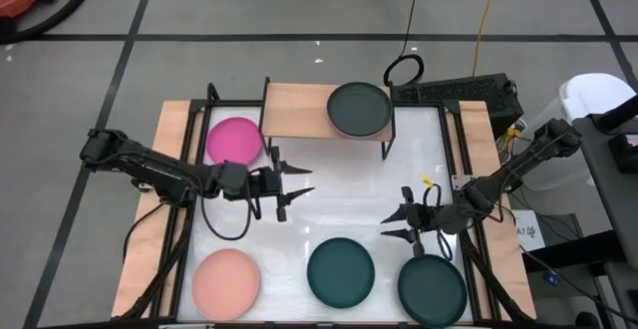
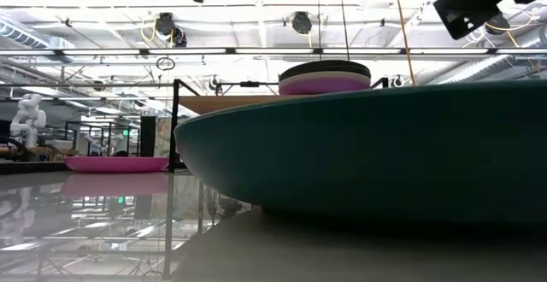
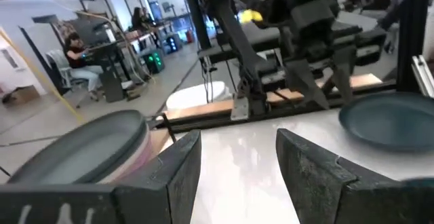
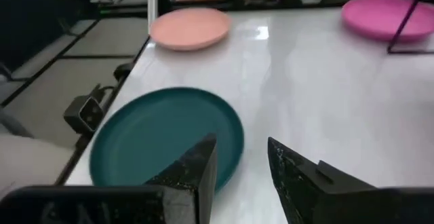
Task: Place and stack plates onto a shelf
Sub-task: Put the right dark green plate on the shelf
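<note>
Four plates are counted loose on the white table (image 1: pixel 329 204), and one stack is held on the shelf (image 1: pixel 299 110).

Shelf: a light-wood board on thin black legs, placed at the far middle of the table. The stack (image 1: pixel 359 109) is set at its right end; the left part of the board is bare. From above only a charcoal top plate is shown. In the low view the same stack (image 2: pixel 325 76) is seen edge-on with a dark plate uppermost, a pale layer beneath and a purple one lowest; how many plates it holds cannot be told.

Magenta plate (image 1: pixel 235 141): flat on the table, just beside the shelf's left legs.

Salmon plate (image 1: pixel 226 282): near left corner of the table.

Teal plate (image 1: pixel 341 272): near middle of the table.

Second teal plate (image 1: pixel 433 289): near right, overhanging the table's near edge. One teal plate fills most of the low view, its rim cut off; which of the two it is cannot be told.

Left gripper (image 1: pixel 296 186): held above bare table just right of the magenta plate, fingers spread apart, nothing between them.

Right gripper (image 1: pixel 392 226): held above the table between the two teal plates, fingers likewise parted and holding nothing.
</note>
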`<move>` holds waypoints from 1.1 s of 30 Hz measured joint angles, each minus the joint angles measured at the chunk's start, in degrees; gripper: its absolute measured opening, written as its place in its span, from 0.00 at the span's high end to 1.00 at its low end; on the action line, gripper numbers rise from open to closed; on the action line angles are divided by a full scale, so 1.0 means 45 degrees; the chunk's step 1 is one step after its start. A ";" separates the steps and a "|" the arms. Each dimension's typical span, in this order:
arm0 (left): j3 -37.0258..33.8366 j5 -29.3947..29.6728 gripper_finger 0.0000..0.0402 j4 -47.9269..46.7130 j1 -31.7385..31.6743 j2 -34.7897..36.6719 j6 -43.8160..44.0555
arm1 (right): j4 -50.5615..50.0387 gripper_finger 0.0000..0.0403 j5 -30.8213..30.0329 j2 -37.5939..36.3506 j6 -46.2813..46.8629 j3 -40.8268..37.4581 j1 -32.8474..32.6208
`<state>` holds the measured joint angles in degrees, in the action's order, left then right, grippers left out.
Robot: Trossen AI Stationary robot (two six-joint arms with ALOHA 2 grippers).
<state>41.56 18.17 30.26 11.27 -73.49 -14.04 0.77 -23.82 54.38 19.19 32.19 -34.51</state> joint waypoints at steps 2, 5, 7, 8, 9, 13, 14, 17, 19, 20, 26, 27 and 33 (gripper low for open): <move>0.0005 0.0023 0.51 0.0182 -0.0010 0.0051 -0.0072 | -0.0782 0.72 0.0340 0.0120 0.0162 0.0508 0.0097; 0.0005 0.0007 0.51 0.0178 -0.0066 0.0023 -0.0209 | -0.2662 0.72 0.0366 0.0495 0.0360 0.1512 0.0095; 0.0005 0.0010 0.51 0.0257 -0.0120 0.0025 -0.0253 | -0.3839 0.72 0.0762 0.0922 0.0503 0.2235 0.0092; 0.0005 0.0010 0.51 0.0323 -0.0156 0.0034 -0.0263 | -0.4275 0.72 0.1051 0.1145 0.0571 0.2519 0.0090; 0.0005 0.0015 0.51 0.0331 -0.0170 0.0038 -0.0272 | -0.4606 0.72 0.1341 0.1402 0.0594 0.2816 0.0090; 0.0005 0.0015 0.51 0.0298 -0.0248 0.0033 -0.0205 | -0.4704 0.72 0.2973 0.2324 0.0652 0.3335 0.0061; 0.0005 0.0010 0.51 0.0302 -0.0248 0.0033 -0.0147 | -0.4687 0.72 0.3389 0.2553 0.0755 0.3345 0.0058; 0.0005 0.0009 0.51 0.0288 -0.0248 0.0033 -0.0002 | -0.5269 0.72 0.4568 0.3141 0.1579 0.3346 -0.0088; 0.0005 0.0005 0.51 0.0292 -0.0226 0.0033 0.0174 | -0.5738 0.72 0.5048 0.3540 0.2138 0.3346 -0.0270; 0.0005 0.0005 0.51 0.0283 -0.0223 0.0033 0.0249 | -0.6049 0.72 0.5246 0.3723 0.2415 0.3346 -0.0406; 0.0005 -0.0010 0.51 0.0243 -0.0223 0.0033 0.0739 | -0.7032 0.72 0.6086 0.4700 0.3483 0.3336 -0.1314; 0.0005 -0.0010 0.51 0.0239 -0.0223 0.0033 0.0848 | -0.7000 0.72 0.6157 0.4821 0.3549 0.3336 -0.1442; 0.0005 -0.0018 0.51 0.0192 -0.0223 0.0033 0.1181 | -0.7049 0.72 0.6131 0.5270 0.3598 0.3336 -0.1765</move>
<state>41.58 18.09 31.12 10.26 -73.34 -8.73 -30.95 3.77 78.10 35.38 47.20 -42.46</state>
